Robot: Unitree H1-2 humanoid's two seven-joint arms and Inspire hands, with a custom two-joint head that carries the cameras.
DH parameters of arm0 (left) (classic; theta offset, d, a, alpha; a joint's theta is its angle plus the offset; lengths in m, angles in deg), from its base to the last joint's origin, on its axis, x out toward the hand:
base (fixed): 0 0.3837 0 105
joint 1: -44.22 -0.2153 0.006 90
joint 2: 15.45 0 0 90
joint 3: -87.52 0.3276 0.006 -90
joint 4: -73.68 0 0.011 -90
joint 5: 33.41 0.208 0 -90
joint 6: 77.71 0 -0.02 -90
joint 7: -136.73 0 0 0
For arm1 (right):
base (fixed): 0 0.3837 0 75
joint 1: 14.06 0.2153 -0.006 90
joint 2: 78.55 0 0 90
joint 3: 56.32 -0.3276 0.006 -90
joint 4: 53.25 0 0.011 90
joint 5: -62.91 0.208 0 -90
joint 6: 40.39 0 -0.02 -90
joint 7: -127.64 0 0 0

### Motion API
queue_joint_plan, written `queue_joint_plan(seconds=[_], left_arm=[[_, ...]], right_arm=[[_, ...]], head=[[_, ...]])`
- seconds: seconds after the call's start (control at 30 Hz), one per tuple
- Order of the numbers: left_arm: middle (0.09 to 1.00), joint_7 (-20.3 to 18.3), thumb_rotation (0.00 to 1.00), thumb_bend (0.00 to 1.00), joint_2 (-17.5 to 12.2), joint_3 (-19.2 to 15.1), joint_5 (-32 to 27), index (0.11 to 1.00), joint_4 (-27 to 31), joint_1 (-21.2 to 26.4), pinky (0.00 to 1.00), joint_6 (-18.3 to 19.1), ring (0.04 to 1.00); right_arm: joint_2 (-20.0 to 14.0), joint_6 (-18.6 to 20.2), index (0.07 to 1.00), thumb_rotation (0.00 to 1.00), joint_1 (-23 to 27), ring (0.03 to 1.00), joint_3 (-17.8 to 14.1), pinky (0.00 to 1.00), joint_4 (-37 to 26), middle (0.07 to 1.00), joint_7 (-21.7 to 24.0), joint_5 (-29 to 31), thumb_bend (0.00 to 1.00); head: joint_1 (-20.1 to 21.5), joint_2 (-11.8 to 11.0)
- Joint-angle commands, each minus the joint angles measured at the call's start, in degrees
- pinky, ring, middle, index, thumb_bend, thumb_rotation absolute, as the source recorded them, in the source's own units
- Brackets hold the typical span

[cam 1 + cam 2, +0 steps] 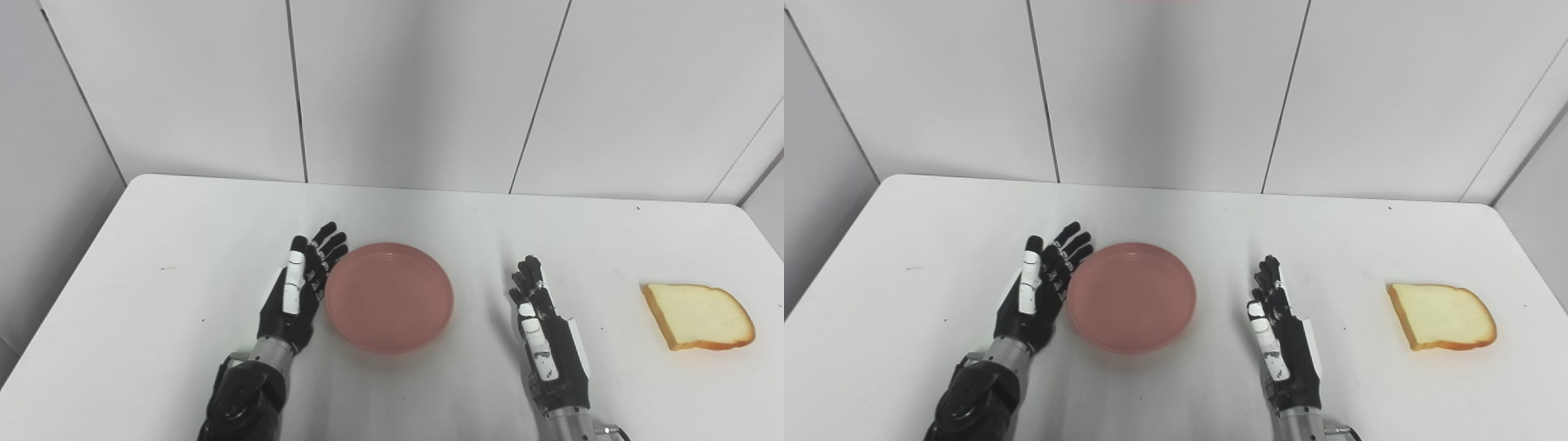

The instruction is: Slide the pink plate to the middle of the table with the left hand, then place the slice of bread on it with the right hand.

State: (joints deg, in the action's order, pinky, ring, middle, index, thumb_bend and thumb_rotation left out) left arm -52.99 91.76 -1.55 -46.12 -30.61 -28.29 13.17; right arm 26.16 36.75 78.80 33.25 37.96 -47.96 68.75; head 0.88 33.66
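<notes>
Touching pink plate (389, 297), left hand (299, 291) open

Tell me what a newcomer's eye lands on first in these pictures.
The pink plate stands out first, empty, near the middle of the white table, with the open left robot hand right against its left rim. Next comes the slice of bread lying far right, well beyond the open right robot hand.
</notes>
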Motion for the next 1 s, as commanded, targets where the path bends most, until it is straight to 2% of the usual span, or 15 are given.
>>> queue_joint_plan(seconds=[0.0, 0.43, 0.53, 0.73, 0.87, 0.97], left_arm=[[0.903, 0.14, 0.99, 0.81, 0.99, 0.83, 0.75, 0.885, -0.69, -1.5, 0.94, 0.48, 0.923], [0.92, -0.6, 0.98, 0.82, 3.09, 3.56, 2.4, 0.895, -5.38, -1.46, 0.97, -4.42, 0.939], [0.927, -1.12, 0.98, 0.83, 3.31, 3.88, 1.82, 0.899, -6.12, -1.6, 0.98, -4.81, 0.941], [0.946, -1.9, 0.96, 0.84, 3.52, 4.04, 1.89, 0.916, -9.0, -1.94, 0.99, -7.91, 0.957], [0.958, -1.03, 0.94, 0.85, 3.98, 3.73, 2.42, 0.915, -10.15, -1.91, 1.0, -9.9, 0.977], [0.967, -0.2, 0.93, 0.85, 4.47, 3.58, 3.3, 0.925, -9.96, -2.13, 1.0, -10.37, 0.988]], right_arm=[[-0.29, -1.84, 1.0, 0.82, 0.77, 0.996, -0.11, 1.0, -0.91, 1.0, 0.35, 0.38, 0.64], [-0.61, -2.72, 1.0, 0.79, 0.21, 0.999, -0.26, 1.0, 0.09, 0.999, 0.78, 1.46, 0.68], [-0.59, -3.51, 1.0, 0.79, 0.43, 0.999, -0.28, 1.0, 0.97, 0.999, 0.77, 1.37, 0.69], [-0.74, -4.92, 1.0, 0.78, 0.13, 0.995, -0.05, 1.0, 1.57, 0.994, 0.94, 0.99, 0.66], [-1.85, -5.12, 1.0, 0.77, 0.48, 0.986, -0.33, 1.0, 0.66, 0.991, 1.47, 1.36, 0.67], [-3.85, -4.68, 0.994, 0.73, 1.6, 0.972, -1.34, 0.98, -1.72, 0.982, 1.47, 0.75, 0.65]], head=[[-0.01, 0.06], [1.01, -1.4], [3.68, -2.52], [5.34, -3.47], [6.3, -2.9], [6.89, -3.04]])
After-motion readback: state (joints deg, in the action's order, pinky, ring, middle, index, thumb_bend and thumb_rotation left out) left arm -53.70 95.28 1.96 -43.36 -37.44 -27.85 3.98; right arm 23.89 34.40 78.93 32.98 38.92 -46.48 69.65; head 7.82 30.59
